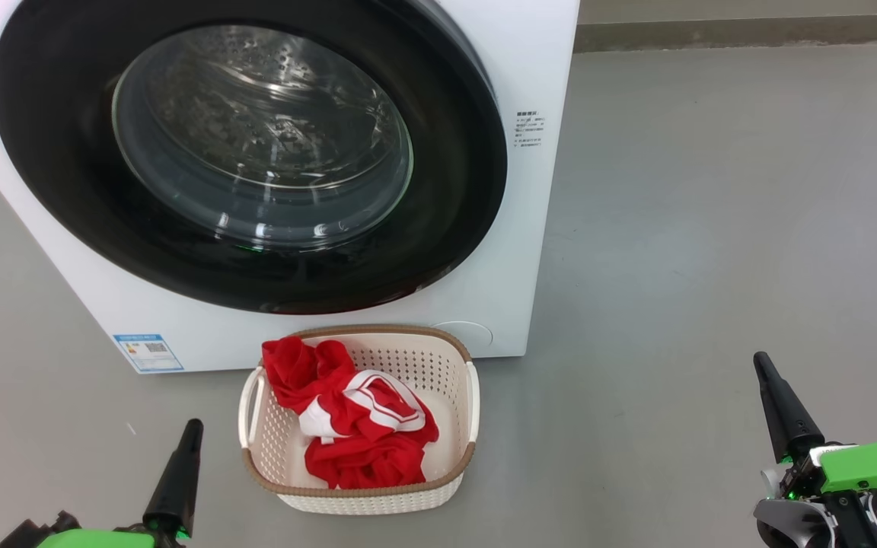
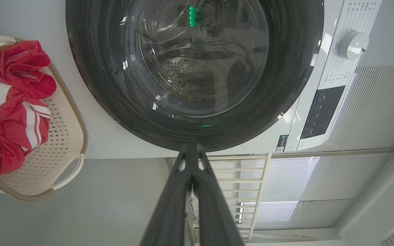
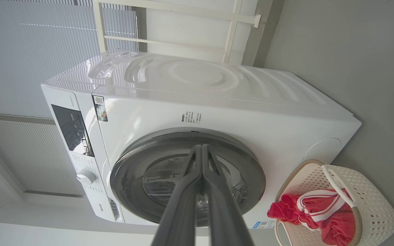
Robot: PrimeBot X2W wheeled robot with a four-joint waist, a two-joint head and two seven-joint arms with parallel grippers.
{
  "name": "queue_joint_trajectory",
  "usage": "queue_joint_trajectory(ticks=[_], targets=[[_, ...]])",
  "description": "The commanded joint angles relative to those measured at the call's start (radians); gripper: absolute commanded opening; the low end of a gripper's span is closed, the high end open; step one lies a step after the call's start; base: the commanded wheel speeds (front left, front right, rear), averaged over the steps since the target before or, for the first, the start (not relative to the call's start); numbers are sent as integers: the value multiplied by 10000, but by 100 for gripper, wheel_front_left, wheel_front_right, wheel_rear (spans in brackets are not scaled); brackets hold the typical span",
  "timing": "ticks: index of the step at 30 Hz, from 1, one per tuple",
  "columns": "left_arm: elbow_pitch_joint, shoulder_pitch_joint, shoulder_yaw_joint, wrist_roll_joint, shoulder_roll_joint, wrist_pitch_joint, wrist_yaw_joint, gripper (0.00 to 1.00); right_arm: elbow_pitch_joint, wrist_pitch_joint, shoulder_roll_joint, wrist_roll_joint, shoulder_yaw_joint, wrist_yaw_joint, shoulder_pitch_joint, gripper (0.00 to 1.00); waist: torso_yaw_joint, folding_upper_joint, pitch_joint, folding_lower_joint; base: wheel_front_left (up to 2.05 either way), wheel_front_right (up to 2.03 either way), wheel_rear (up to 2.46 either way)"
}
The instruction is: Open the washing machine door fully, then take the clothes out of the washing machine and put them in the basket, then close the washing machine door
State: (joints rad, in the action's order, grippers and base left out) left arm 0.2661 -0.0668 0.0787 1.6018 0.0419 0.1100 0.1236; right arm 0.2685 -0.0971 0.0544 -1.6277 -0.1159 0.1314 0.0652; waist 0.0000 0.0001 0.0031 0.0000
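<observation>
In the head view the washing machine door (image 1: 256, 152) sits flush against the washing machine (image 1: 537, 251). The clothes (image 1: 355, 418) lie heaped in the basket (image 1: 446, 358) just in front, with the left gripper (image 1: 192, 432) and right gripper (image 1: 764, 369) low and well clear. The task looks finished, so the next move probably calls only for checking the latch. The left wrist view adds the control panel (image 2: 322, 109) and dial (image 2: 352, 44), its fingers pressed together, empty. The right wrist view adds the machine's top (image 3: 200, 82), its fingers likewise closed on nothing.
</observation>
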Motion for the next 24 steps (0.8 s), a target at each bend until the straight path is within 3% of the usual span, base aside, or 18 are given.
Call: queue_joint_trajectory(ticks=[1, 24], targets=[[-208, -413, 352, 68, 83, 33, 71, 0, -245, -47, 64, 73, 163, -7, 413, 0, 0, -1, 0, 0, 0, 0, 0], [-209, -413, 351, 68, 83, 33, 71, 0, -243, -81, 35, 108, 121, -7, 417, 0, 0, -1, 0, 0, 0, 0, 0]])
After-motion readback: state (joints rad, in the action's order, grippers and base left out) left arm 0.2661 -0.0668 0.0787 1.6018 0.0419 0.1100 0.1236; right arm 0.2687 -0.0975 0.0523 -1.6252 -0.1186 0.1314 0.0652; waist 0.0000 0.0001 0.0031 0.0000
